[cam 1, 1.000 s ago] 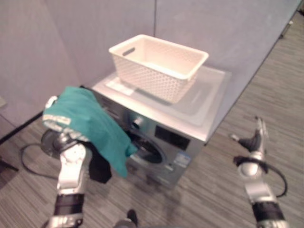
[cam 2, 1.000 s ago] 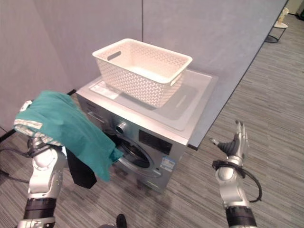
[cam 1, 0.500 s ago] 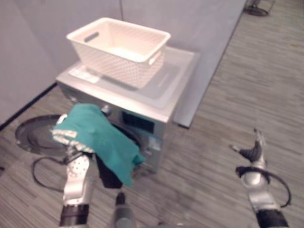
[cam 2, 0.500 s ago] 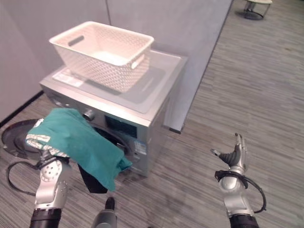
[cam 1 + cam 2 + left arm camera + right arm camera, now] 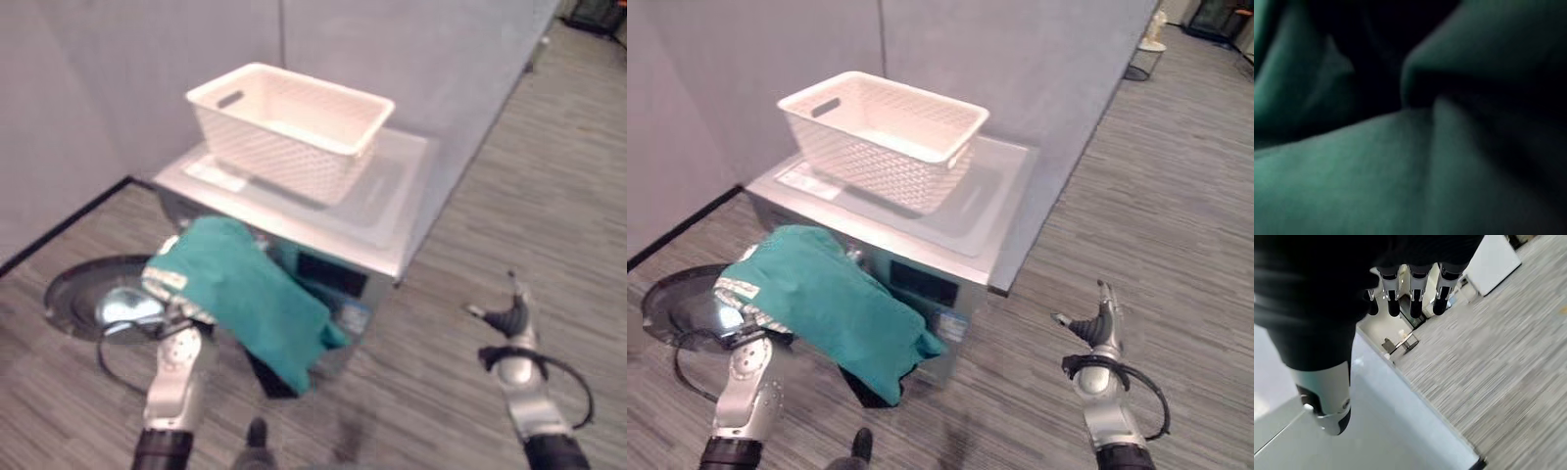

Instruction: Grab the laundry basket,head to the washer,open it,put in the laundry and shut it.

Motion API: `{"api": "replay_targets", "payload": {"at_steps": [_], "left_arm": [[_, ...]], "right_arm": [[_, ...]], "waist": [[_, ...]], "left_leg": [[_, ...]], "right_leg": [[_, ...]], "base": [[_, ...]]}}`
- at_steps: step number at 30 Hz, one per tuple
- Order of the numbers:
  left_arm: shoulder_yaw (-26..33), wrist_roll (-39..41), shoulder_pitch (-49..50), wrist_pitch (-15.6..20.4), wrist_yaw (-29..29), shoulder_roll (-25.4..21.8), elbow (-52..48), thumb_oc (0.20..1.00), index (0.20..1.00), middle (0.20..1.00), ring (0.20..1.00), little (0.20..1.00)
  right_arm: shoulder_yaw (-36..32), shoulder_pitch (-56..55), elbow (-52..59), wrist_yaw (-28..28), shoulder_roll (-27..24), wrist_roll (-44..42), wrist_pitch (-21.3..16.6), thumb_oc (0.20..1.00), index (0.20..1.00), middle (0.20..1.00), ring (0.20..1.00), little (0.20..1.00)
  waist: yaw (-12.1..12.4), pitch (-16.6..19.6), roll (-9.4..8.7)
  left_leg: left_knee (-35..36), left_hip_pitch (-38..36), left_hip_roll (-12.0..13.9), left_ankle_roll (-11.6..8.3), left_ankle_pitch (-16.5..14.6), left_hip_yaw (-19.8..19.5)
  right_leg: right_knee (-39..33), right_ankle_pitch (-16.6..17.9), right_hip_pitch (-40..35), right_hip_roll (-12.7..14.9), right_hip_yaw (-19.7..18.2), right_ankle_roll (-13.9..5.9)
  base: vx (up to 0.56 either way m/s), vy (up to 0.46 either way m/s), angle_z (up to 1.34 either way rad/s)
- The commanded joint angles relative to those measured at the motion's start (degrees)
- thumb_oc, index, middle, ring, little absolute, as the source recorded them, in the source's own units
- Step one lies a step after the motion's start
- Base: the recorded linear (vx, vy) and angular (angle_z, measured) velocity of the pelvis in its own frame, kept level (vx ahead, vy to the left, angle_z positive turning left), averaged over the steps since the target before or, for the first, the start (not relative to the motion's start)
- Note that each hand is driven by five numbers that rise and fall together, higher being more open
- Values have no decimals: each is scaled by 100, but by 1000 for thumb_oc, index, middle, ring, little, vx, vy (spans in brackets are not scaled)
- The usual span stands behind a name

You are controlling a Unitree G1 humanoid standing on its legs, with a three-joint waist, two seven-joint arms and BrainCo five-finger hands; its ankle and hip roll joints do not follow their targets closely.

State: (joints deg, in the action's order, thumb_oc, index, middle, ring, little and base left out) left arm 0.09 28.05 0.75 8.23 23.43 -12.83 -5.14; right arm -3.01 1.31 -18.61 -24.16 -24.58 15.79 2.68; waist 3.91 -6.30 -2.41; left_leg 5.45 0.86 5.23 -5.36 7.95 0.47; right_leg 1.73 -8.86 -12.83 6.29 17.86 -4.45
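Laundry: a teal garment hangs draped over the left hand, bunched just in front of the washer's door opening, one end drooping toward the floor; the left wrist view shows dark green cloth folds up close.
Left hand: buried under the cloth; whether its fingers are curled or straight cannot be told.
Washer: a silver front-loader against the grey partition; its round door is swung wide open to the robot's left.
Laundry basket: the white perforated basket sits on the washer's top, looking empty.
Right hand: held up over the striped floor, well apart from the washer, fingers straight and thumb spread, holding nothing.
Step in hand: loading, as I judge it; basket set down, door open, garment not yet inside.
Next move: likely push the garment forward into the drum, release it, draw the hand clear, then swing the door closed.
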Motion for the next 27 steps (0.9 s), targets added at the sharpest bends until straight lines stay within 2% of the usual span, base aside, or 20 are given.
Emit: {"api": "replay_targets", "payload": {"at_steps": [1, 2, 3, 6, 11, 13, 16, 21, 27], "left_arm": [[-238, 551, 85, 402, -527, -48, -452, 200, 200, 200, 200, 200], [-243, 566, 90, 407, -538, -52, -448, 200, 200, 200, 200, 200], [-575, 1082, 277, 380, -746, -4, -427, 200, 200, 200, 200, 200], [-1144, 1637, 654, 256, -1090, -28, -390, 200, 200, 200, 200, 200], [-1785, 2200, 1159, 109, -1470, -108, -290, 200, 200, 200, 200, 200], [-2126, 2285, 1205, 49, -1545, -279, -149, 200, 200, 200, 200, 200], [-2175, 2296, 1163, 67, -1513, -331, -37, 200, 200, 200, 200, 200], [-1913, 2272, 1125, 155, -1216, -313, 297, 200, 200, 200, 200, 200], [-1490, 2360, 1119, 300, -1005, -213, 407, 200, 200, 200, 200, 200]], "right_arm": [[-54, 155, -120, -31, -321, 67, -130, 1000, 1000, 1000, 1000, 1000], [-56, 148, -121, -32, -323, 67, -130, 1000, 1000, 1000, 1000, 1000], [1, 164, -151, -27, -271, 39, -124, 1000, 1000, 1000, 1000, 1000], [141, 268, -184, -86, -175, 77, -107, 1000, 1000, 1000, 1000, 1000], [365, 346, -248, -106, -66, 84, -202, 1000, 1000, 1000, 1000, 1000], [541, 339, -260, -105, -17, 27, -278, 1000, 1000, 1000, 1000, 1000], [650, 329, -252, -89, 31, -44, -315, 1000, 1000, 1000, 1000, 1000], [886, 320, -110, -5, 81, -163, -303, 1000, 1000, 1000, 1000, 1000], [852, 283, 74, -34, 64, -215, -288, 1000, 1000, 1000, 1000, 1000]], "waist": [[88, 371, 112], [93, 376, 111], [90, 332, 120], [94, 204, 154], [122, -23, 219], [98, -166, 258], [74, -230, 246], [84, -369, 145], [188, -541, -9]], "left_leg": [[-237, -2, 620, -199, -346, -46], [-237, -4, 616, -196, -347, -45], [-231, 13, 562, -150, -351, -48], [-231, 75, 486, -86, -357, -42], [-280, 170, 376, 23, -387, -35], [-293, 268, 313, 50, -357, -29], [-280, 331, 305, 60, -322, -28], [-153, 527, 310, 95, -227, 11], [-168, 837, 295, 120, -164, -38]], "right_leg": [[78, -297, 75, 29, 127, -16], [76, -296, 72, 33, 127, -18], [51, -277, 67, 51, 139, -38], [55, -254, 120, 102, 147, -79], [159, -259, 240, 190, 91, -122], [196, -260, 327, 236, 93, -136], [231, -259, 403, 246, 108, -132], [336, -234, 725, 256, 127, -147], [330, -169, 965, 254, 174, -154]], "base": [[8, 37, -10], [-5, 29, -7], [-12, 17, -5], [-45, 11, 0], [-50, 17, -2], [-66, 25, 1], [-49, -3, 4], [-56, -5, -1], [-53, -8, -1]]}}
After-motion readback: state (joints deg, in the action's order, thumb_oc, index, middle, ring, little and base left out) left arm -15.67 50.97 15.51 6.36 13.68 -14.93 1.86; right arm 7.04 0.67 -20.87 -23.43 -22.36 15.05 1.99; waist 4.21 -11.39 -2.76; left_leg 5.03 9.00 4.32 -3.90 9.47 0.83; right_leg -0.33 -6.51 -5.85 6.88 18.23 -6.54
